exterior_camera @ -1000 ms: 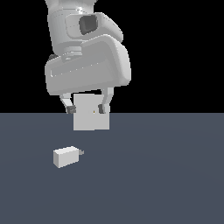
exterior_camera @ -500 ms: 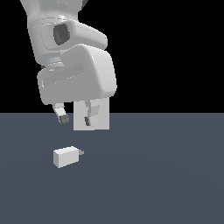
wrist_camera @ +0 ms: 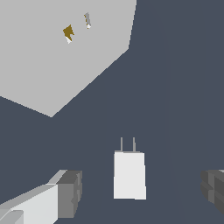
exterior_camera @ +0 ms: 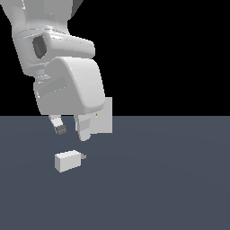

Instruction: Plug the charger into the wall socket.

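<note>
Nearest, on the dark tabletop (exterior_camera: 170,188): the charger (exterior_camera: 68,161), small and off-white, lying flat just below the pincer (exterior_camera: 71,131), untouched, two short grey prongs pointing toward the exterior view's right. In the wrist view, sitting between the two spread fingers (wrist_camera: 65,194), closer to neither by much, prongs aimed away toward the plate. Above it: pincer open, holding nothing, hanging clear of the tabletop. Farther back, just behind the pincer: the wall socket (exterior_camera: 104,117), a flat light-grey upright plate, partly hidden by the arm (exterior_camera: 63,76), with small marks at its centre.
</note>
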Robot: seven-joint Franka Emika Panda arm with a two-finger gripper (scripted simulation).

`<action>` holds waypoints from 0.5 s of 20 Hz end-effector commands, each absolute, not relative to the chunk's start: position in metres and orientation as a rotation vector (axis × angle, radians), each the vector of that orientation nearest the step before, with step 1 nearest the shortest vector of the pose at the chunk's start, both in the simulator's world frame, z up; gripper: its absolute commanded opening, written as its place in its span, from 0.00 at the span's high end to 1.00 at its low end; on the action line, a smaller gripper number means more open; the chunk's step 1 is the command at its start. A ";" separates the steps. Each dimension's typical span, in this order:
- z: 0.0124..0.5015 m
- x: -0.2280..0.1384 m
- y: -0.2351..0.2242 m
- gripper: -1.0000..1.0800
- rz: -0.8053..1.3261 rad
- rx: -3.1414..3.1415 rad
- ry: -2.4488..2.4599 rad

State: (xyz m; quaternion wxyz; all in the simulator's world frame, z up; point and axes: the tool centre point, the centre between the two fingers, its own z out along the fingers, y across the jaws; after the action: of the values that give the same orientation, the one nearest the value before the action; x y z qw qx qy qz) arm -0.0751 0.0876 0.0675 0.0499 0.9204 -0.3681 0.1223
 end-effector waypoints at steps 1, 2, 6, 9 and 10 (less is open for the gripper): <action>0.065 -0.075 0.090 0.04 0.379 2.790 -1.143; 0.064 -0.075 0.090 0.04 0.381 2.787 -1.149; 0.062 -0.076 0.092 0.04 0.384 2.779 -1.162; 0.062 -0.076 0.092 0.04 0.383 2.781 -1.158; 0.062 -0.076 0.092 0.04 0.383 2.781 -1.158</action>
State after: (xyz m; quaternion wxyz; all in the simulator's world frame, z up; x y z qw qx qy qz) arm -0.0757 0.0917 0.0622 0.0523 0.9146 -0.3807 0.1259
